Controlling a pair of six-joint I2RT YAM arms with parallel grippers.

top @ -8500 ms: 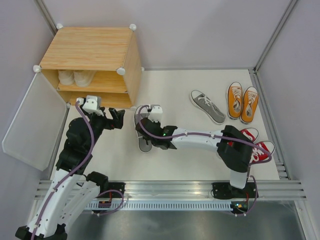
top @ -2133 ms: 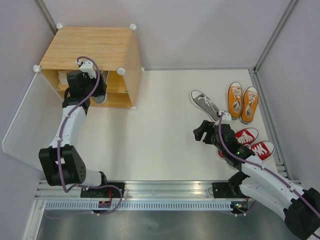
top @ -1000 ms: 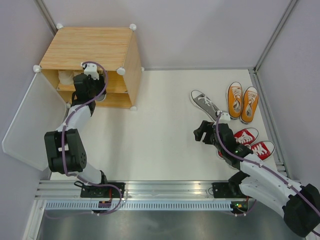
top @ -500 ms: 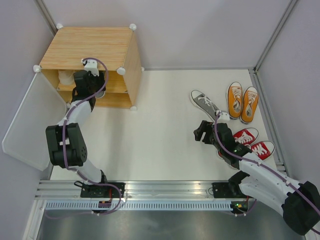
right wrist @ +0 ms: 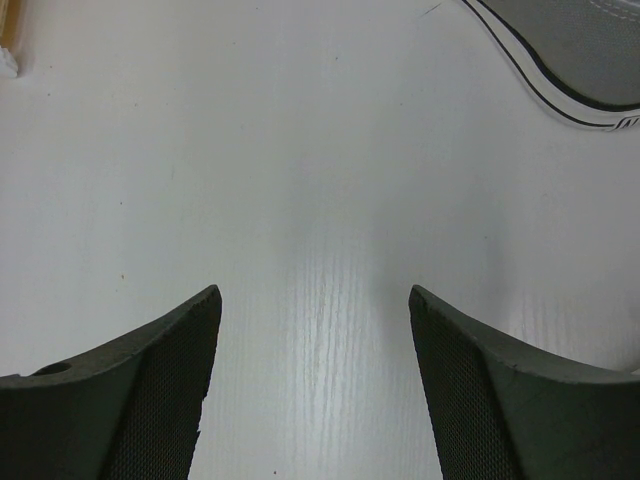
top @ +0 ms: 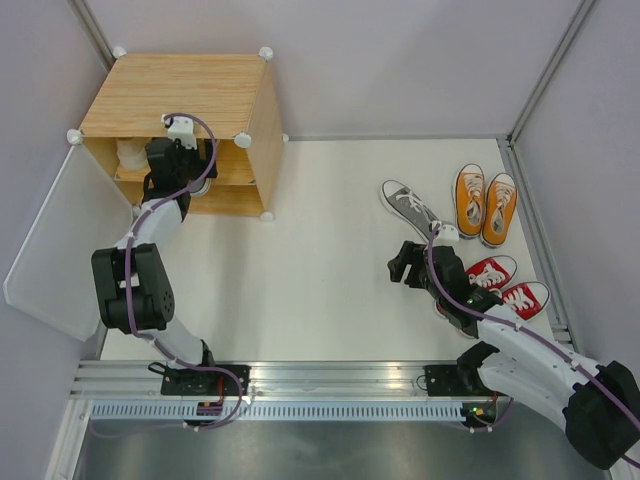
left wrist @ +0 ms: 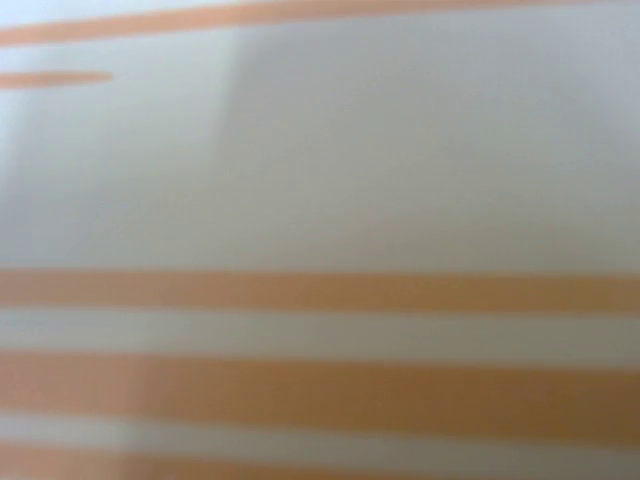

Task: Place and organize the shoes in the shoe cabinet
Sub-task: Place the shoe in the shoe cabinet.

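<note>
The light-wood shoe cabinet (top: pixel 175 95) stands at the back left with its white door (top: pixel 60 240) swung open. Cream shoes (top: pixel 130 153) sit on its middle shelf. My left gripper (top: pixel 182 172) reaches into the cabinet's front, and a bit of a grey shoe (top: pixel 201 189) shows just below it. The left wrist view is a blur of grey and orange bands with no fingers in it. My right gripper (top: pixel 400 265) (right wrist: pixel 313 292) hovers open over bare floor, close to the other grey shoe (top: pixel 413 212) (right wrist: pixel 580 50). An orange pair (top: pixel 485 205) and a red pair (top: pixel 510 290) lie to the right.
Grey walls close in the white floor (top: pixel 320 250) on three sides. An aluminium rail (top: pixel 330 380) runs along the near edge by the arm bases. A corner of the cabinet (right wrist: pixel 8 40) shows at the top left of the right wrist view.
My left gripper has pushed a little deeper into the cabinet front. The right arm has moved to the right.
</note>
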